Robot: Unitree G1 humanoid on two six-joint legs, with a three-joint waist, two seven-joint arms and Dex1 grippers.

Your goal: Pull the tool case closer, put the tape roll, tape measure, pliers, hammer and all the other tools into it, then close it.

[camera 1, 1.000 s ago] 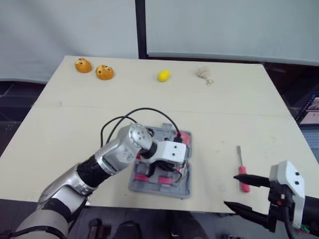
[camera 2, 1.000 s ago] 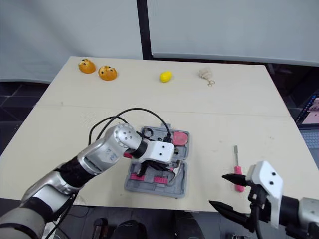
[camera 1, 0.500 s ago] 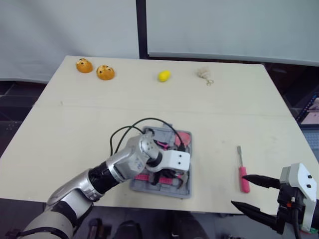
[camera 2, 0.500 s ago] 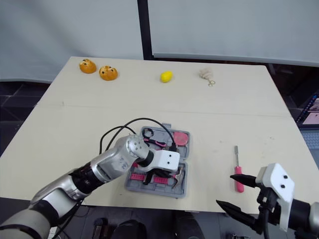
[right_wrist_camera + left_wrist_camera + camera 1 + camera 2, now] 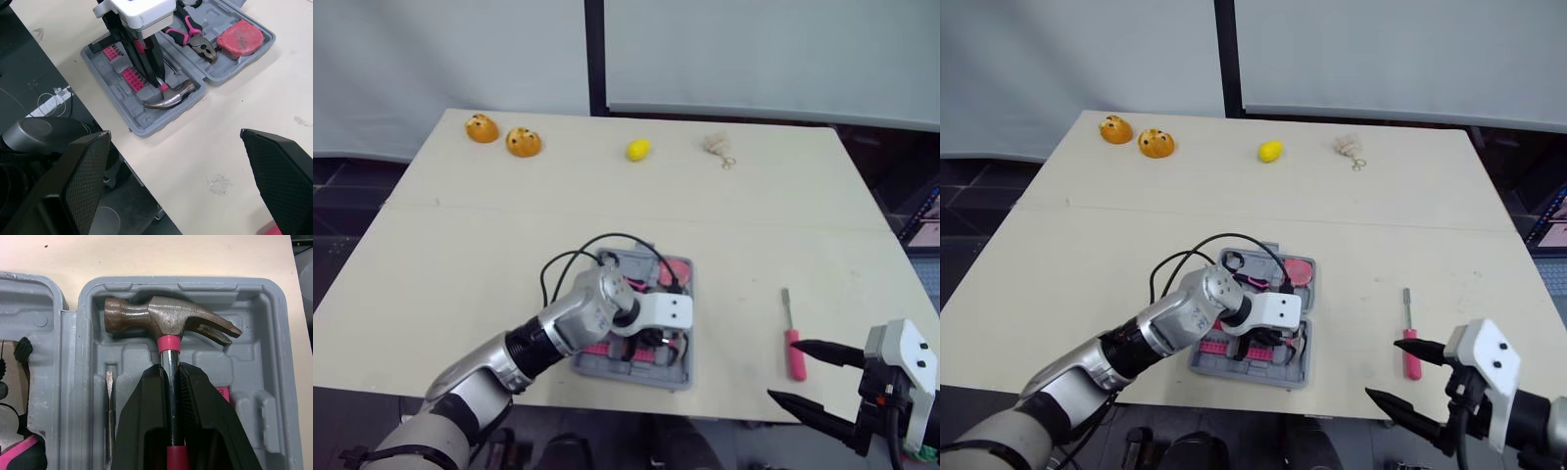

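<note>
Grey plastic tool case now has the steel hammer with a pink band down in its near half, at 6 o'clock from the black and pink pliers. A second ago the left gripper was higher. It has come down, pinched tight on the hammer's stem. I think it can let go soon. One pink-handled screwdriver waits at 3 o'clock from the case, by the wide-open right gripper.

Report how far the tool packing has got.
Done: pliers and tape measure lie in the open tool case. In hand: left gripper clamps the hammer, head in the case's tray. Left: the screwdriver on the table by the open right gripper, then closing the case.
</note>
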